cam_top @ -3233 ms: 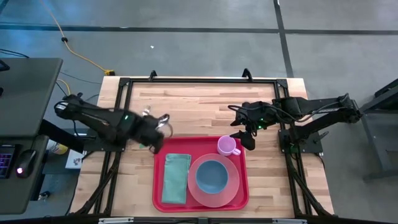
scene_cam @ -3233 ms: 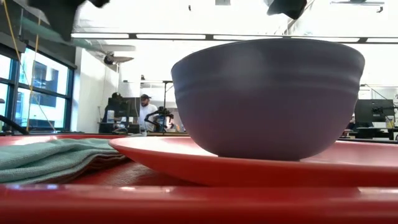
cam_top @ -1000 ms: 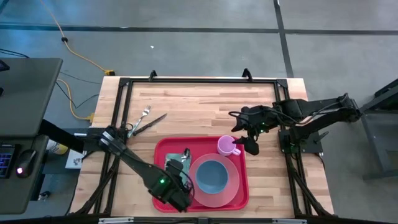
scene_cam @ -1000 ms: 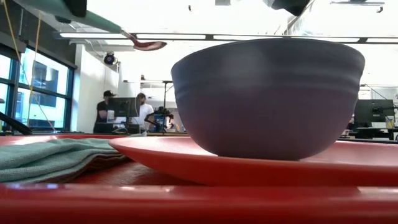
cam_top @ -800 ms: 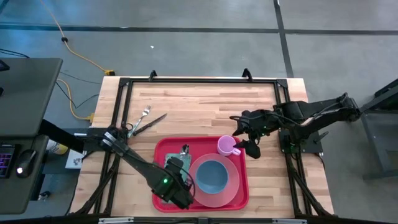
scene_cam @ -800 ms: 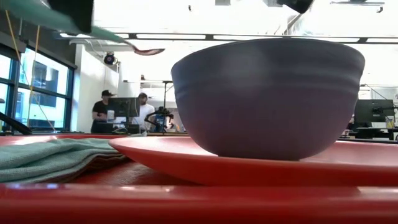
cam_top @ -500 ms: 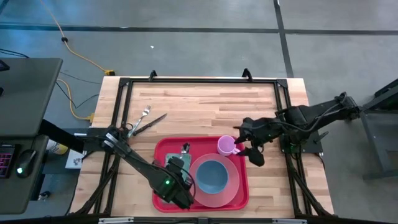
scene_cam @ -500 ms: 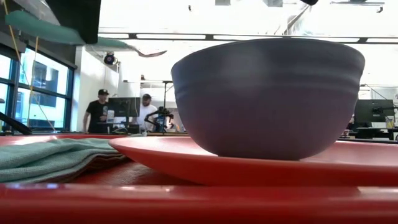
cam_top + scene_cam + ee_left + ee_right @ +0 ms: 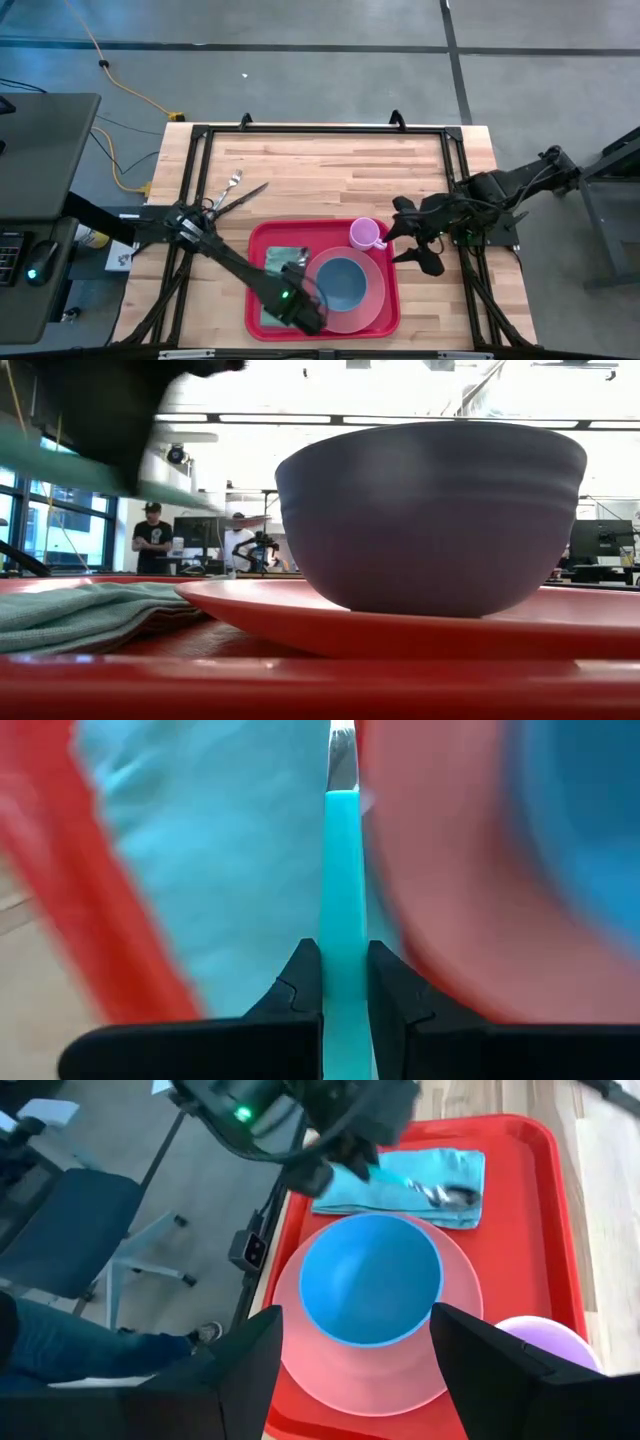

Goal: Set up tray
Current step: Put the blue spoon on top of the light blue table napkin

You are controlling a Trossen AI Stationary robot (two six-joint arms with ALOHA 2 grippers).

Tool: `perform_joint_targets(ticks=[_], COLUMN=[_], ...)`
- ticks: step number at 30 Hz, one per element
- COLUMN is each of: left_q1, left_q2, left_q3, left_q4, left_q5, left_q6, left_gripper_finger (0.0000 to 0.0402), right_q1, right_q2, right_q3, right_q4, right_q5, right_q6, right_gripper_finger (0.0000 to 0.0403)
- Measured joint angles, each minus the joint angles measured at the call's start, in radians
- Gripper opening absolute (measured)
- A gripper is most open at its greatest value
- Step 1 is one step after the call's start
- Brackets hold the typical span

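Tray point(image 9: 258, 262) lies under the left claw point(image 9: 343, 982), which pinches a teal-handled spoon point(image 9: 440, 1193) over its napkin point(image 9: 420, 1182).

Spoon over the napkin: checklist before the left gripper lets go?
1. Grip: left gripper shut on the spoon handle: ok.
2. Position: spoon bowl over the napkin, beside the plate: ok.
3. Contact: spoon lying on the napkin or just above it: cannot tell.
4. Clear of the plate and bowl: spoon lies off the plate's rim: ok.
5. Right gripper off the tray, open, out of the way: ok.
6. Fork and knife not yet on the tray: not ok.
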Motion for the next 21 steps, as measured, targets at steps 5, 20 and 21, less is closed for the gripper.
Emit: perform_joint_targets(ticks=[5, 20, 21], left_q1=[0.041, 0.053, 0.051], left_q2=[0.025, 0.032, 0.032], left_q3=[0.000, 0.000, 0.000], left_q4=[0.059, 0.007, 0.010], left_q5=[-0.018, 0.044, 0.045], left_q6=[0.003, -0.001, -0.001], left_gripper_finger=[0.0063, 0.0063, 0.0063], right_q1=[0.007, 0.006, 0.006], right_q2=[-0.033, -0.073, -0.073], right_q3=[0.000, 0.000, 0.000], right_q4=[-0.001, -0.057, -0.059], right_q5=[0.000, -0.001, -0.001], right_q6=[-0.024, -0.067, -0.068], right_gripper_finger=[0.0236, 0.0236, 0.0236])
